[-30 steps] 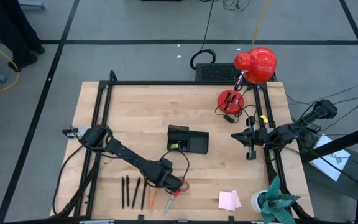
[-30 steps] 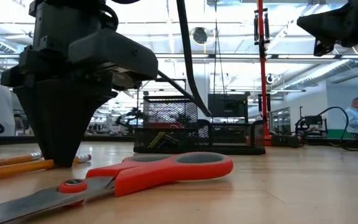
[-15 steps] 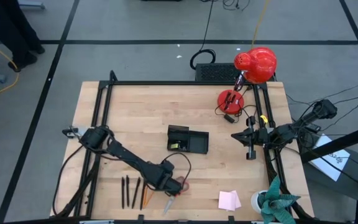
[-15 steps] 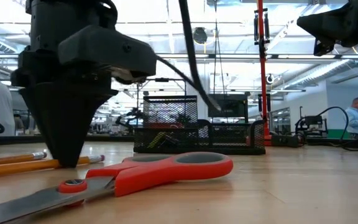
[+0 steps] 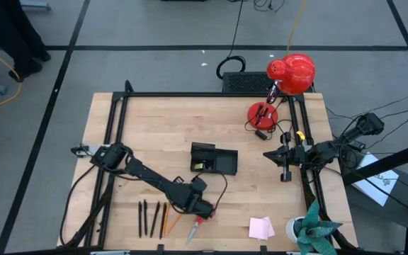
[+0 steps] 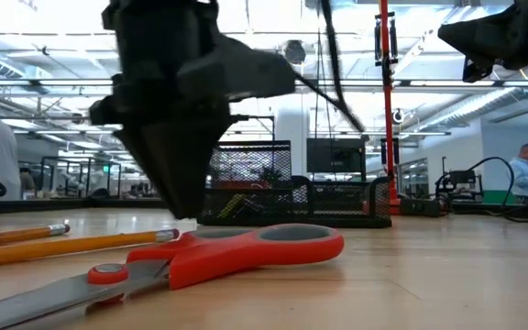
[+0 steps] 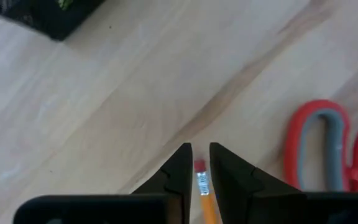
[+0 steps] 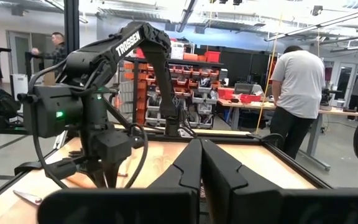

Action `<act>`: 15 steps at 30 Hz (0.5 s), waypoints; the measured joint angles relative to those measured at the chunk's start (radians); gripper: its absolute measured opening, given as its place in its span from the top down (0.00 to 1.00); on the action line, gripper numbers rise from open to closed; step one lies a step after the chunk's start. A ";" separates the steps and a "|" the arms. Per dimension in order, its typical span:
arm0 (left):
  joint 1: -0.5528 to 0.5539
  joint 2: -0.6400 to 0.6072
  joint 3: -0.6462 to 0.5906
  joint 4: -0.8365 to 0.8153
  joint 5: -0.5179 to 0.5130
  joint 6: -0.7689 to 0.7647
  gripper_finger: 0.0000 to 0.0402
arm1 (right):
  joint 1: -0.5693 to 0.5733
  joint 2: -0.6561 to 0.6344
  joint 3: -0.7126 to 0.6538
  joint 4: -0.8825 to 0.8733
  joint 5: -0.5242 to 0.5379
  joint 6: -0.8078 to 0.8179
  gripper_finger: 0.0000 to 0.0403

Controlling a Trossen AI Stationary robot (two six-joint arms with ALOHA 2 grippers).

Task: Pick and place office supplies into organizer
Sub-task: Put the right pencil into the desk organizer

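Observation:
My left gripper (image 5: 201,208) (image 6: 186,213) points down near the table's near edge, just beyond the red-handled scissors (image 5: 195,228) (image 6: 236,252), and is nearly shut, empty, above an orange pencil (image 6: 81,244). A second pencil (image 6: 16,235) and thin black pens (image 5: 147,218) lie flat to its left. The black organizer (image 5: 214,160) (image 6: 291,203) stands at mid-table, beyond the gripper. A pink sticky-note pad (image 5: 261,227) lies near the front right. My right gripper (image 5: 286,176) (image 8: 201,155) waits shut over the table's right side. My left gripper (image 7: 200,163) has its two fingertips above the pencil's eraser end (image 7: 201,182), coming from above and pointing down. The rest of the pencil trails off toward the table's left, lying low along the wood (image 6: 26,250).
A white roll (image 5: 294,228) and a green thing sit at the front right corner. The red lamp (image 5: 292,74) and its round base (image 5: 263,113) stand at the far right. Black frame rails (image 5: 112,142) run along the table's sides. People show in the room behind.
My left gripper has moved toward the table's right, along the far side of the scissors, with its wrist turning. The pencil's eraser end has slid right with it, while the second pencil and the scissors have stayed put.

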 joint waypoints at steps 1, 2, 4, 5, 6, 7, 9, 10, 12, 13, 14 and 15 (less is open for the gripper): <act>0.004 0.000 0.008 -0.010 0.016 0.012 0.84 | 0.000 0.000 0.000 -0.001 0.000 0.000 0.99; 0.007 -0.001 0.015 -0.029 0.026 0.018 0.84 | 0.000 0.000 0.000 -0.003 0.000 0.000 0.99; 0.009 -0.001 0.033 -0.081 0.066 0.017 0.84 | 0.000 0.000 0.000 -0.004 0.000 0.000 0.99; 0.009 -0.001 0.044 -0.110 0.092 0.007 0.84 | 0.000 0.000 0.000 -0.003 0.000 0.000 0.99; 0.009 -0.001 0.058 -0.129 0.117 -0.001 0.84 | 0.000 0.000 0.000 -0.003 0.000 0.000 0.99; 0.009 -0.001 0.072 -0.149 0.138 -0.010 0.84 | 0.000 0.000 0.000 -0.004 0.000 0.000 0.99; 0.004 -0.004 0.091 -0.171 0.160 -0.032 0.84 | 0.000 0.000 0.000 -0.006 0.000 0.000 0.99; 0.000 -0.004 0.097 -0.169 0.162 -0.038 0.84 | 0.000 0.000 0.000 -0.007 0.000 0.000 0.99; -0.008 -0.004 0.104 -0.153 0.164 -0.038 0.84 | 0.000 0.000 0.000 -0.008 0.000 0.000 0.99; -0.012 -0.004 0.105 -0.149 0.165 -0.036 0.84 | 0.000 0.000 0.000 -0.008 0.000 0.000 0.99; -0.016 -0.004 0.105 -0.148 0.165 -0.035 0.84 | 0.000 0.000 0.000 -0.009 0.000 0.000 0.99; -0.019 -0.004 0.105 -0.148 0.165 -0.036 0.84 | 0.000 0.000 0.000 -0.010 0.000 0.000 0.99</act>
